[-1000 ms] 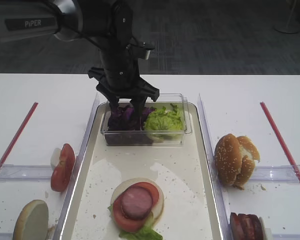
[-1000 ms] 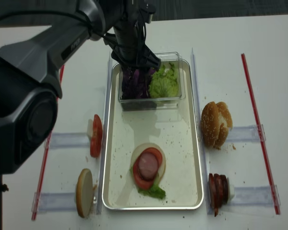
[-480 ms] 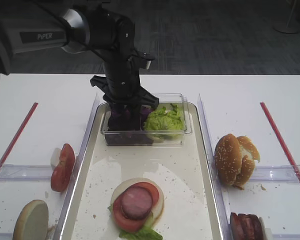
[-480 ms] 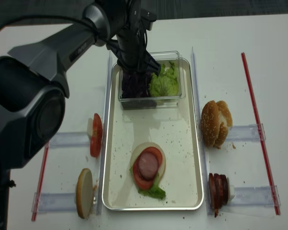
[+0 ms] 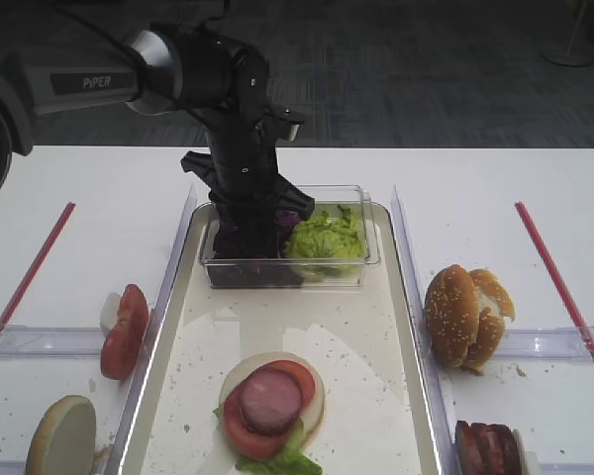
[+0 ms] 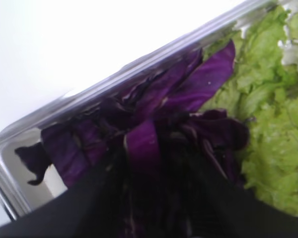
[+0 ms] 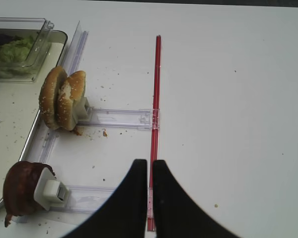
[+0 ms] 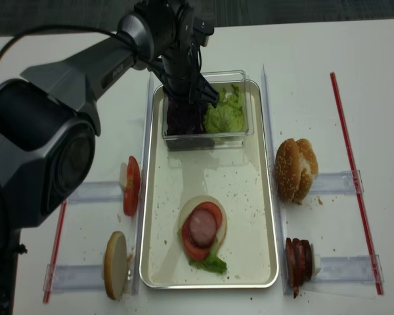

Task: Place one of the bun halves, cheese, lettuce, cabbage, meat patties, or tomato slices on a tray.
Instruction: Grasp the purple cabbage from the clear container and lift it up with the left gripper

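Dark purple cabbage fills the left side of a clear tub at the far end of the cream tray. My left gripper is plunged into that tub, its fingers closed round a clump of cabbage. Light green lettuce lies beside it on the right. Near the tray's front sits a bun half topped with tomato and a meat patty. My right gripper is open and empty above a red strip, right of the tray.
Two bun halves stand on edge in a clear holder right of the tray, with meat patties nearer the front. Tomato slices and another bun half stand in holders on the left.
The left gripper has sunk deeper into the tub and its fingers have drawn together round the cabbage. Nothing else has moved.
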Controlling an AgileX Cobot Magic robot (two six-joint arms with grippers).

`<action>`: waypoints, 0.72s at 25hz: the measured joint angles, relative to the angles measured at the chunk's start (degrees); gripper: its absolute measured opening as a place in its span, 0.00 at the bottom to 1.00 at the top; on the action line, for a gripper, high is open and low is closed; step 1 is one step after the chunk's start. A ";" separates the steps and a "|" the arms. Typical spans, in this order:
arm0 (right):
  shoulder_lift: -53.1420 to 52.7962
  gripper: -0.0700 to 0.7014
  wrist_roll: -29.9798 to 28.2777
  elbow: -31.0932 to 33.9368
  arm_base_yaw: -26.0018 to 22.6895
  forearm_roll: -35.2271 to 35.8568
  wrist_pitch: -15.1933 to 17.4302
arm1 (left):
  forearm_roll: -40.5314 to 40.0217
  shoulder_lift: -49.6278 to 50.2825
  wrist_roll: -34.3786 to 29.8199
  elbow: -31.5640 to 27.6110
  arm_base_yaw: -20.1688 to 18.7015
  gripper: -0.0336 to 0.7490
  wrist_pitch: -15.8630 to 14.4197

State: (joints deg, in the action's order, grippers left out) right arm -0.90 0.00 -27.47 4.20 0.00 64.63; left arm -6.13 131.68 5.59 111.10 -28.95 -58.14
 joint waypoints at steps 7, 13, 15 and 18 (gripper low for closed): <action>0.00 0.97 0.00 0.00 0.00 0.00 0.00 | -0.65 0.00 0.14 0.00 0.69 0.31 0.55; 0.00 0.97 0.00 0.00 0.00 0.00 0.00 | 0.45 0.09 -0.19 0.00 1.17 0.31 0.65; 0.00 0.97 0.00 0.00 0.00 0.00 0.00 | 1.26 0.22 -0.54 0.00 1.17 0.31 0.54; 0.00 0.97 0.00 0.00 0.00 0.00 0.00 | 1.85 1.37 -0.54 0.07 1.17 0.31 0.17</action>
State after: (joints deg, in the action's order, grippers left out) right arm -0.90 0.00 -27.47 4.20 0.00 64.63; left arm -4.28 133.04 5.05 111.17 -27.78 -57.97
